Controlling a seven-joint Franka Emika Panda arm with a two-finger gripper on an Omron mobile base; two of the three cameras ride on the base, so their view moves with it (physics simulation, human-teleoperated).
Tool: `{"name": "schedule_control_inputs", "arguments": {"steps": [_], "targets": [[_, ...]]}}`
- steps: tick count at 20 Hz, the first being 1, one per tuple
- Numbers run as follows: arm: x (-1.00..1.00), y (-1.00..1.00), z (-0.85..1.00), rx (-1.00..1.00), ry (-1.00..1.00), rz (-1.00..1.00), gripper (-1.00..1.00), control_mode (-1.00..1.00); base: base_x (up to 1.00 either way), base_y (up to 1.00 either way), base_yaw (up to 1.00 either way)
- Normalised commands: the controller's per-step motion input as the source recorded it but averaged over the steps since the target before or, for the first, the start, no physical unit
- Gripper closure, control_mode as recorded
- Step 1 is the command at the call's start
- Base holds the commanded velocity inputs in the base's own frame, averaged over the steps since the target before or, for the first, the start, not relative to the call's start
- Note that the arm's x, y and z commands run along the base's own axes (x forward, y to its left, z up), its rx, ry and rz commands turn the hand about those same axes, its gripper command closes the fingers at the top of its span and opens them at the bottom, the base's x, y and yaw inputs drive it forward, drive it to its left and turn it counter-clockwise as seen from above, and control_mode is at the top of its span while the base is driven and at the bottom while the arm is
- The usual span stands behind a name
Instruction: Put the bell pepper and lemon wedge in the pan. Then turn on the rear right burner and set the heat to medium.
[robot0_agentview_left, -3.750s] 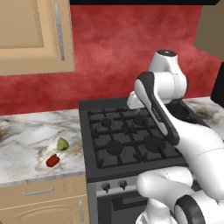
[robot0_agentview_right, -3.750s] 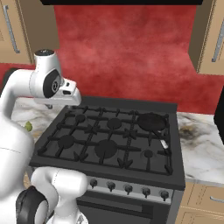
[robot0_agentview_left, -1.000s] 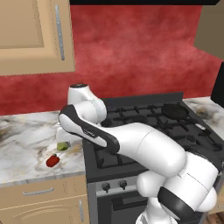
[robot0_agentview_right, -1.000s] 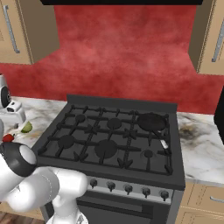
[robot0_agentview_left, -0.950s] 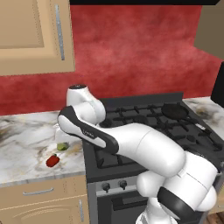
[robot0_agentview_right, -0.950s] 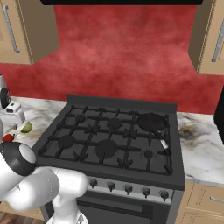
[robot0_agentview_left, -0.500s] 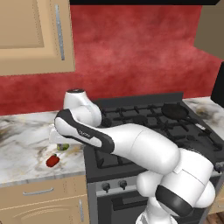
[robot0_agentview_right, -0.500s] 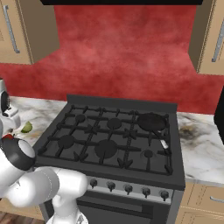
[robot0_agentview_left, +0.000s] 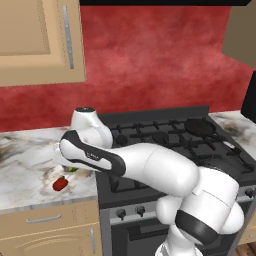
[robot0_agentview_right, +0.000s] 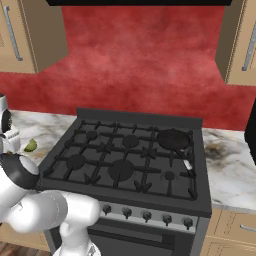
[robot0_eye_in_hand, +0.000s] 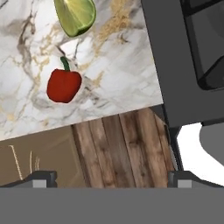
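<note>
Hand view is looking down on the marbled desk (robot0_eye_in_hand: 118, 57), where the bell pepper (robot0_eye_in_hand: 64, 84) is lying with its green stem pointing toward the lemon wedge (robot0_eye_in_hand: 75, 15); the two are sitting near each other but apart. The gripper (robot0_eye_in_hand: 111, 178) is showing its two dark fingertips (robot0_eye_in_hand: 41, 179) far apart at the bottom of this view, spread wide and holding nothing, hanging over the wooden floor (robot0_eye_in_hand: 120, 148) in front of the desk edge rather than over the pepper. The black side of the stove (robot0_eye_in_hand: 175, 65) is running along the right.

From the left base view, the white arm is bending low over the desk (robot0_agentview_left: 25, 170) to the left of the stove (robot0_agentview_left: 165, 145), and the bell pepper (robot0_agentview_left: 60, 184) is resting just below the hand, close to the desk's front edge. A sliver of the lemon wedge (robot0_agentview_left: 73, 170) is peeking out beside the arm. The pan (robot0_agentview_left: 200, 127) is sitting on the rear right burner, its grey handle reaching toward the front.

From the right base view, the pan (robot0_agentview_right: 172, 139) is standing on that same burner, well apart from the lemon wedge (robot0_agentview_right: 30, 145) on the desk (robot0_agentview_right: 50, 131) at the left.
</note>
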Motion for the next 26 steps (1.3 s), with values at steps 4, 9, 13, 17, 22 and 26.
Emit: {"name": "schedule_control_inputs", "arguments": {"steps": [4, 9, 13, 17, 22, 26], "targets": [[0.34, 0.02, 0.0, -0.03, 0.03, 0.02, -1.0, -1.0, 0.0, 0.0, 0.0], [0.47, 0.16, -0.13, 0.0, 0.01, 0.13, -1.0, -1.0, 0.0, 0.0, 0.0], [0.56, 0.34, -0.35, 0.0, 0.0, 0.11, -1.0, -1.0, 0.0, 0.0, 0.0], [0.58, 0.37, -0.23, 0.0, 0.0, 0.13, -1.0, -1.0, 0.0, 0.0, 0.0], [0.39, 0.3, -0.02, -0.01, 0.0, 0.14, -1.0, -1.0, 0.0, 0.0, 0.0], [0.04, 0.26, 0.01, -0.05, 0.0, 0.09, -1.0, -1.0, 0.0, 0.0, 0.0]]}}
